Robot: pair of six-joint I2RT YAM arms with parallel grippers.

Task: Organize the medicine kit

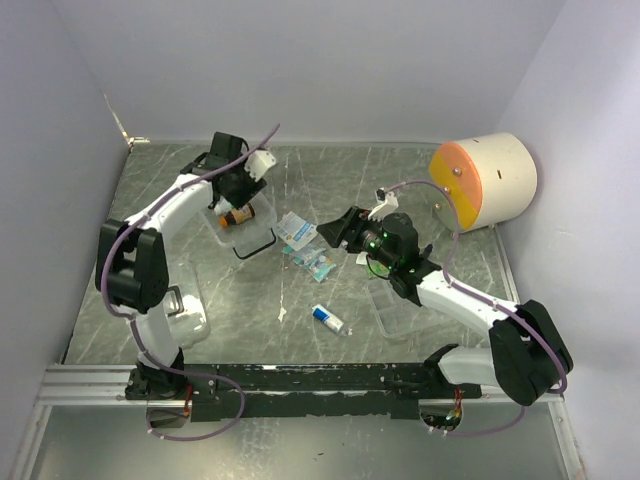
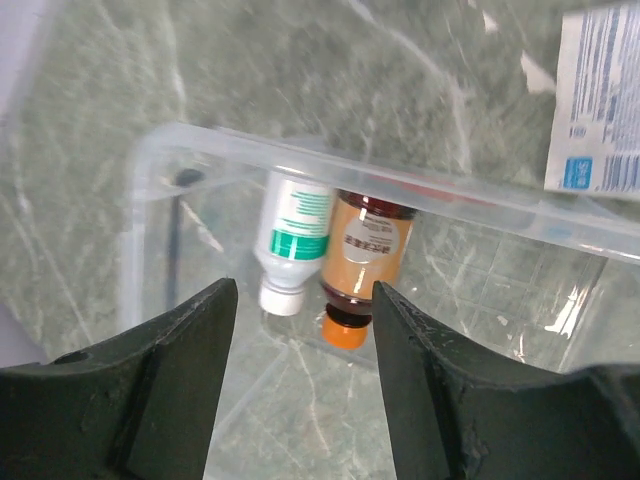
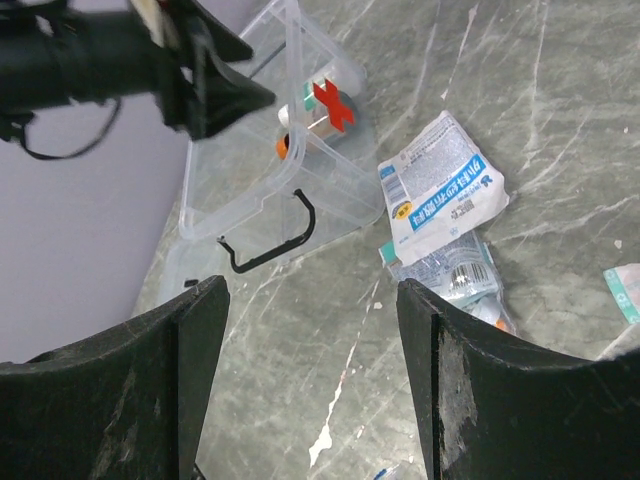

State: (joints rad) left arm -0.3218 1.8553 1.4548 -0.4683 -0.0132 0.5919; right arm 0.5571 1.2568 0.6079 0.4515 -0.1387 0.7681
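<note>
**Overhead and wrist views of the table (image 1: 420, 170).** The medicine kit box (image 2: 420, 192), a clear plastic tub with its top open, lies on the green marbled surface. It serves as the reference for all positions below.

- **Inside the box:** a white bottle (image 2: 293, 240) with a green label and a brown bottle (image 2: 362, 262) with an orange cap. They lie side by side and touch, both against the box wall.
- **Above the box:** the left gripper (image 2: 305, 295). Its fingers are spread apart and hold nothing, and the two bottles show in the gap between them.
- **At the box's near side:** a black wire latch (image 3: 270, 254), hanging off the wall.
- **Just right of the box:** a printed packet (image 3: 440, 190) with blue lettering lies flat. A second packet (image 3: 452, 272) lies partly under it, on the side toward the arm bases.
- **Right of the box, beyond the packets:** the right gripper (image 3: 312, 290). Its fingers are set wide apart, empty, and turned toward the box.
- **From the box toward the arm bases:** a small tube (image 1: 327, 318), white with a blue end, lies alone.
- **Far right of the box, by the wall:** a cream-and-orange cylinder (image 1: 485, 180) on its side.
- **Other clear parts:** one clear plastic piece (image 1: 190, 312) lies nearer than the box, by the left arm. Another clear piece (image 1: 385, 300) lies well to the box's right, under the right arm. Which is the lid and which the tray cannot be told.
</note>
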